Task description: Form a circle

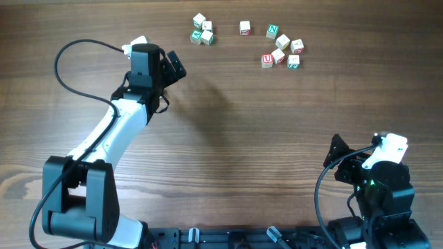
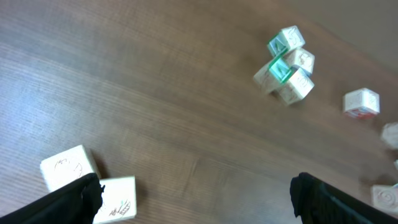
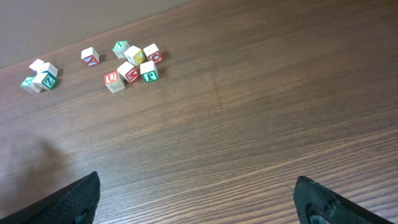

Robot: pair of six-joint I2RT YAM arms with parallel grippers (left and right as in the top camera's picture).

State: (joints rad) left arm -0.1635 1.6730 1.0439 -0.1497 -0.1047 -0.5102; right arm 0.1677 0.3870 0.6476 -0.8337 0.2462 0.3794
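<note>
Circle [image 1: 202,29] of four clumped cubes, seven loose cubes [image 1: 282,41] beside, two further cubes [image 2: 68,168]

The overhead camera looks straight down on the table [image 1: 228,138]; both wrist cameras look low and obliquely across it, and all three share the cube clump [image 1: 203,31].

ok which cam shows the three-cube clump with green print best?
Left wrist: the clump is closest and largest, with its green print clear. Overhead shows the clump small, near the top edge. Right wrist shows it tiny, at far left.
</note>
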